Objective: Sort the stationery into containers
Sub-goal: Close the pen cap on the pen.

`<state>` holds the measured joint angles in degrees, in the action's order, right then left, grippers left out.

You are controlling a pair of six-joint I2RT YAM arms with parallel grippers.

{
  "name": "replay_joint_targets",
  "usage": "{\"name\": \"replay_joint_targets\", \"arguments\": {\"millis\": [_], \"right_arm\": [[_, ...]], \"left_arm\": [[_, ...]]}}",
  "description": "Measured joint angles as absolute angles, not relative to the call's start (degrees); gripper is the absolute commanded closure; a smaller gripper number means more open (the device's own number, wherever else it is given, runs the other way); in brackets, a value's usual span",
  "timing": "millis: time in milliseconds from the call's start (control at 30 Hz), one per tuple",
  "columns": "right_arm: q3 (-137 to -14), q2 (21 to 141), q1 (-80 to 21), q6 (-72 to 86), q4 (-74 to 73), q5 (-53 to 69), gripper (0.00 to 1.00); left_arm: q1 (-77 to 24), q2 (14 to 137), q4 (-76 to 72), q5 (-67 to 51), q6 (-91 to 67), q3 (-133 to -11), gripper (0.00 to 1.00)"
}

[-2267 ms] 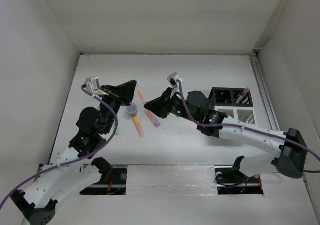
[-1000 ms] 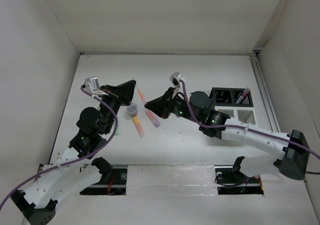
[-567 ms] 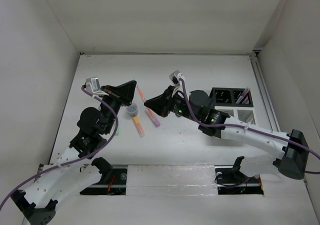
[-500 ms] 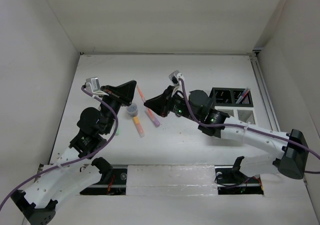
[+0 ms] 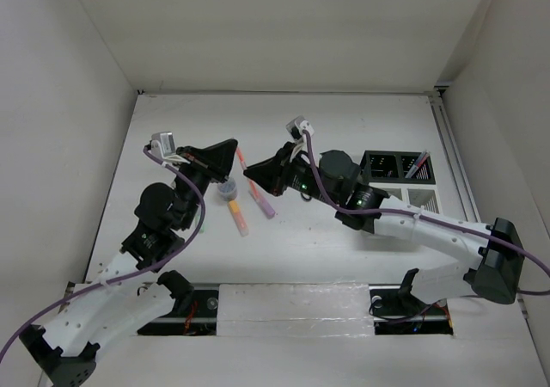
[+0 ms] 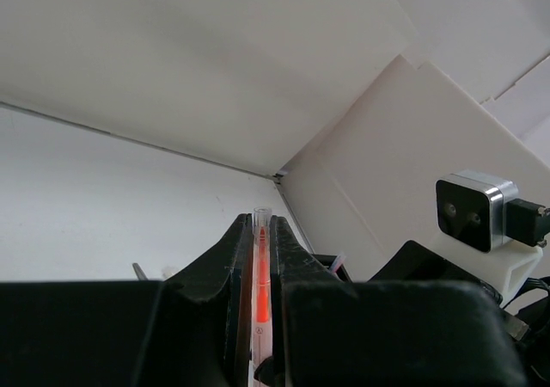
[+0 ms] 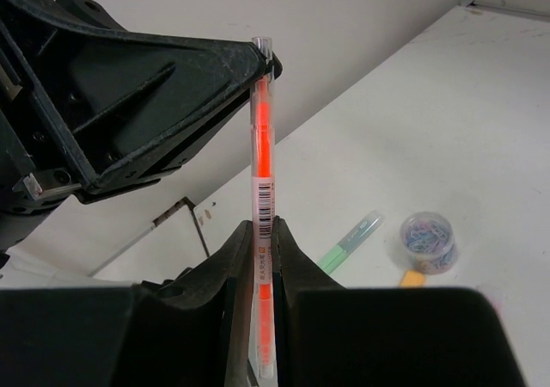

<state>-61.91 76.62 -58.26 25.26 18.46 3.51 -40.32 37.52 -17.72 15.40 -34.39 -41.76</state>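
Observation:
A thin red pen point(image 5: 241, 158) is held in the air between both grippers. My left gripper point(image 5: 233, 148) is shut on its far end; in the left wrist view the pen point(image 6: 259, 271) sits between the closed jaws point(image 6: 260, 230). My right gripper point(image 5: 251, 173) is shut on its barcoded middle point(image 7: 260, 138), jaws point(image 7: 262, 234) closed. The left gripper's fingertips point(image 7: 232, 64) show at the pen's top. On the table below lie a clear tub of paperclips point(image 5: 228, 188), an orange marker point(image 5: 238, 216), a purple marker point(image 5: 262, 201) and a green marker point(image 7: 351, 242).
The organizer point(image 5: 378, 174) stands at the right, with pens point(image 5: 418, 164) leaning in a black compartment and a white slatted part point(image 5: 421, 199) in front. White walls close in the table on the left, back and right.
My right gripper has moved a little up and left, closer to the left gripper, with the red pen between them. The left gripper has shifted slightly right.

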Motion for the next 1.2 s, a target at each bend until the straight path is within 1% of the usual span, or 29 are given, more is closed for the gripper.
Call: {"name": "replay_joint_targets", "arguments": {"millis": [233,367,567,833,1200], "right_arm": [[-61.91,76.64,-57.82,24.8,18.31,2.79,1.0],[-63.18,76.64,-56.45,24.64,15.84,4.21,1.0],[-67.55,76.71,-54.33,24.43,10.83,8.8,1.0],[-72.97,80.34,-49.17,25.02,6.74,19.4,1.0],[-74.76,82.3,-44.84,29.36,5.54,30.74,1.0]], "left_arm": [[-40.07,39.27,-18.52,14.24,-33.85,-41.8,1.0],[-40.05,40.03,-19.4,13.5,-33.23,-41.87,1.0],[-40.01,41.39,-23.83,11.79,-32.4,-41.93,1.0],[-39.59,43.18,-28.56,10.52,-31.86,-41.28,1.0],[-39.51,43.18,-30.3,10.02,-31.48,-39.77,1.0]]}}
